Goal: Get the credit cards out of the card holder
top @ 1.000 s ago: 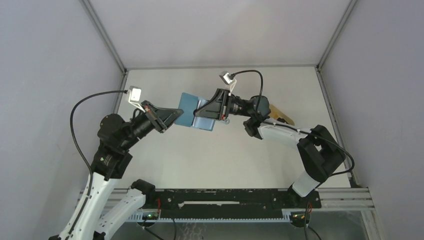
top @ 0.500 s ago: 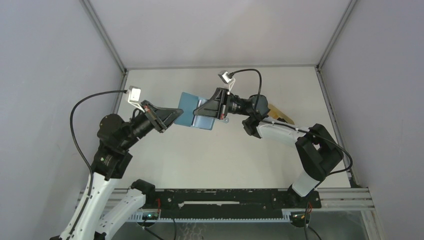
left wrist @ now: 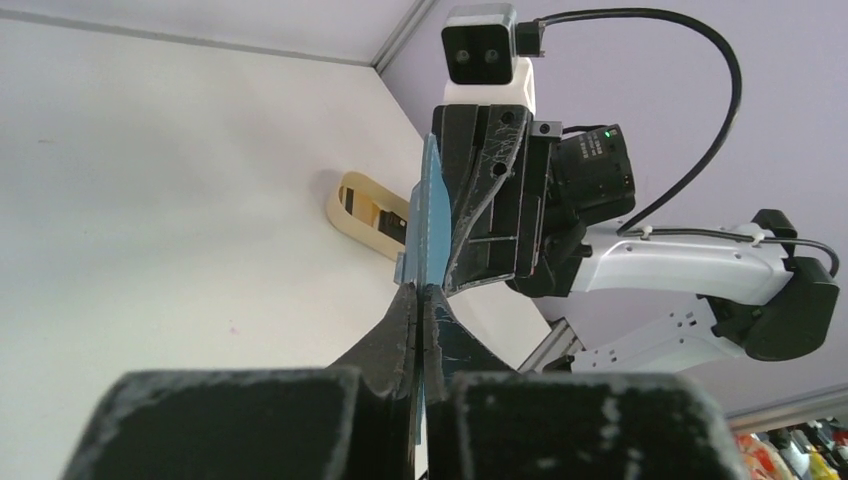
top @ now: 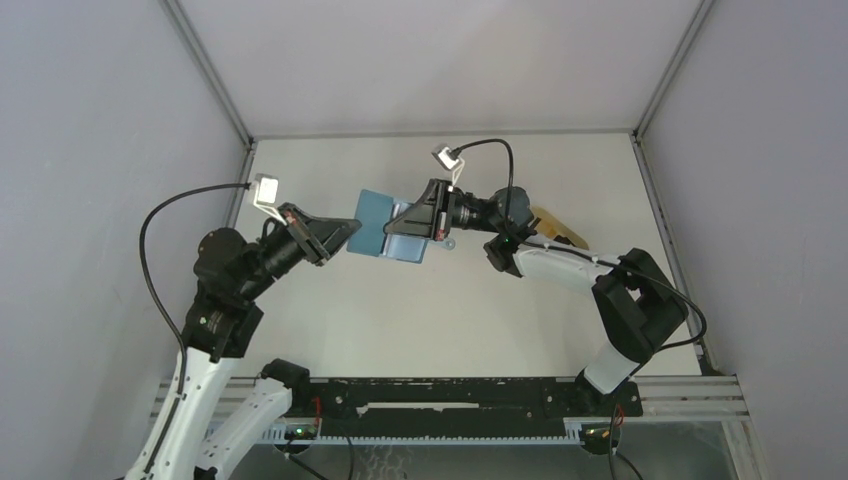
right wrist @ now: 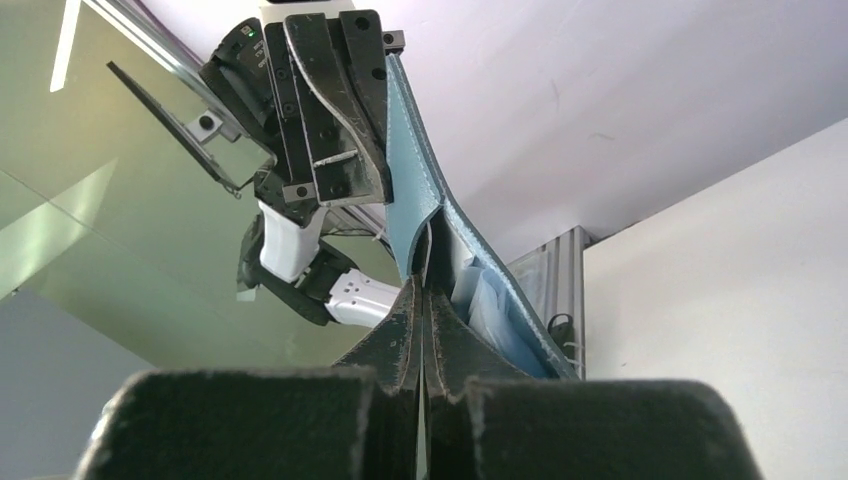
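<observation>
Top external: the card holder (top: 372,215) is held off the table (top: 400,320), stretched between both arms for opening.
My left gripper (left wrist: 420,303) is clamped shut on one flap edge. The right gripper (right wrist: 422,300) is pinched closed at the holder's fold, though I can't tell if a card edge is caught. One tan open tray lies beyond the right arm. Next I'd judge it needs a steady outward pull on one card.
</observation>
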